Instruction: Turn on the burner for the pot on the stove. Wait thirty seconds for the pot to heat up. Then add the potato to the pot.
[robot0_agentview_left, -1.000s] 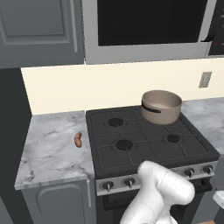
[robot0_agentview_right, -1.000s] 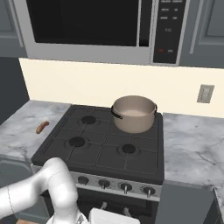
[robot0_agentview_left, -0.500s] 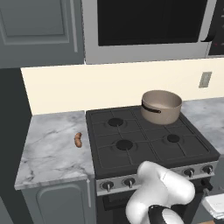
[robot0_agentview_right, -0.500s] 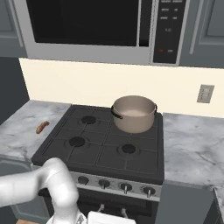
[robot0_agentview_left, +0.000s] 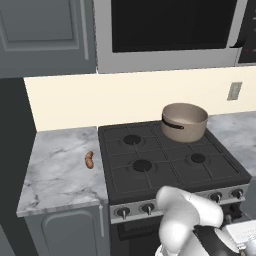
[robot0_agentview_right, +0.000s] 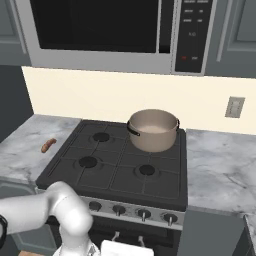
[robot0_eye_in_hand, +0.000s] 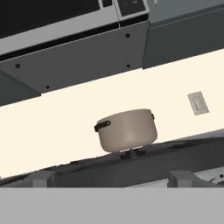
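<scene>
Left base view, change: we see the white arm's elbow lower and further right against the stove than a second ago; scene framing is unchanged, so the base has not driven.
Right base view, change: we note the arm bent lower in front of the stove's silver panel; pot and potato lie as before.
Jaws: we cannot make out the fingertips in the hand view; we take the jaws as standing wide apart, and we see nothing between them or touching them.
Hand view: we look low across the stove's front edge, tilted, toward the pot and the cream wall behind it.
Pot: we place the pot on the stove's rear right burner, upright, lidless, its dark handle turned toward the stove's left side; in the right base view the pot sits the same way.
Potato: we find the potato on the marble counter left of the stove, just beside the stove's left edge and well apart from the pot; in the right base view the potato lies on that counter.
Knobs: we count small dark knobs along the stove's front panel, the arm near its left end.
Microwave: we see the microwave mounted above the stove.
Wall outlet: we see the outlet on the wall to the stove's right.
</scene>
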